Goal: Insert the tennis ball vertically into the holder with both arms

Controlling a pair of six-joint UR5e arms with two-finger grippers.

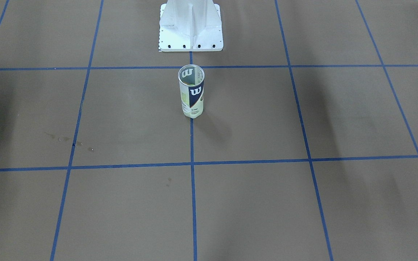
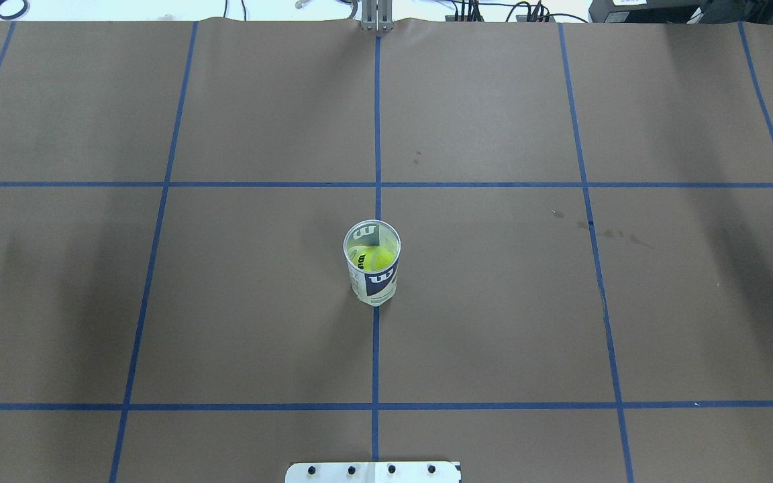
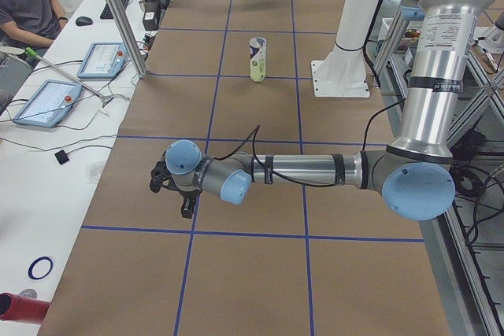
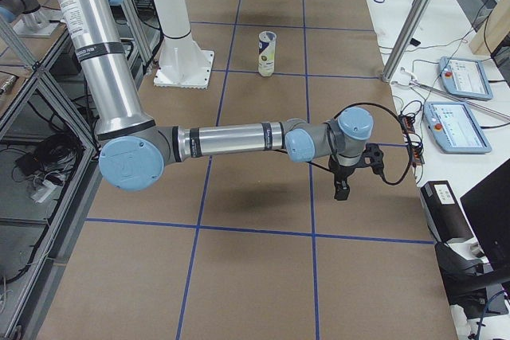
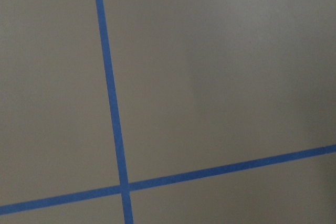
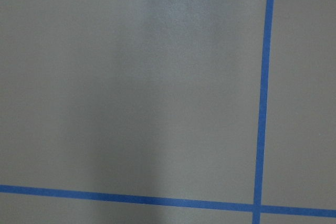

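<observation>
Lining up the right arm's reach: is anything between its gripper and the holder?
Nothing visible does. Only the brown table surface lies between the right gripper and the upright holder. A tennis ball already sits inside the holder.

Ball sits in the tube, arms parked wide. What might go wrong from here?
The holder stands upright and open-topped with the tennis ball inside; an arm sweeping through the centre might tip it. The left gripper and right gripper are well above the table, so a small careless move is unlikely to scrape it.
</observation>
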